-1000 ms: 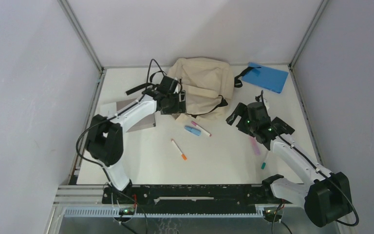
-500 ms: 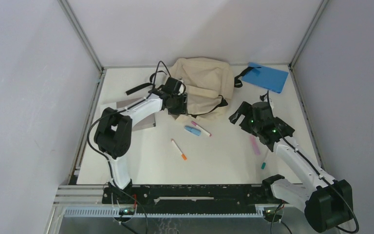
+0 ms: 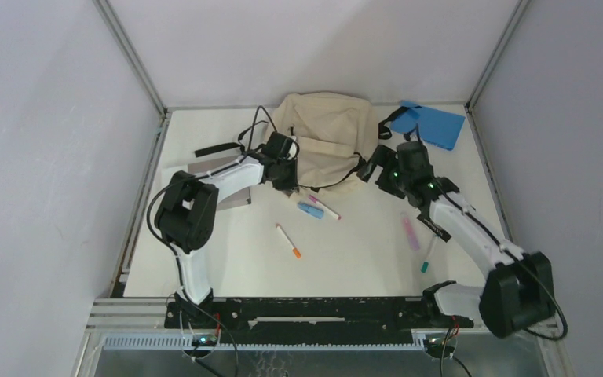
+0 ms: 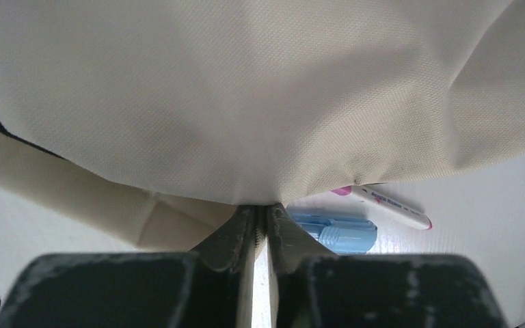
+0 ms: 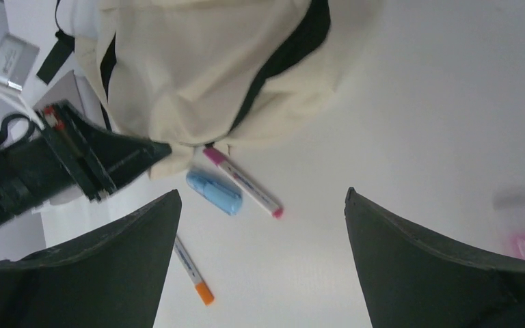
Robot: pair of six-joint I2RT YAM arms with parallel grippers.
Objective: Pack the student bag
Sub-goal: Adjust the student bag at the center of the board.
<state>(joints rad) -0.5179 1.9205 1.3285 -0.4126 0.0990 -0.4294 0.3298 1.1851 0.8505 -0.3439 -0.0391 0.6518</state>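
- The bag (image 3: 326,133) lies slumped at the far middle of the table (image 3: 361,251).
- Left gripper (image 4: 260,213) is clamped on its near-left fabric edge (jaws almost together).
- Right gripper (image 3: 378,167) hangs wide apart, just beside the bag's near-right corner.

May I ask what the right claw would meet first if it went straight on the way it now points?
Likely the pink-capped marker lying beside the student bag; the open right claw frames it, though depth is unclear.
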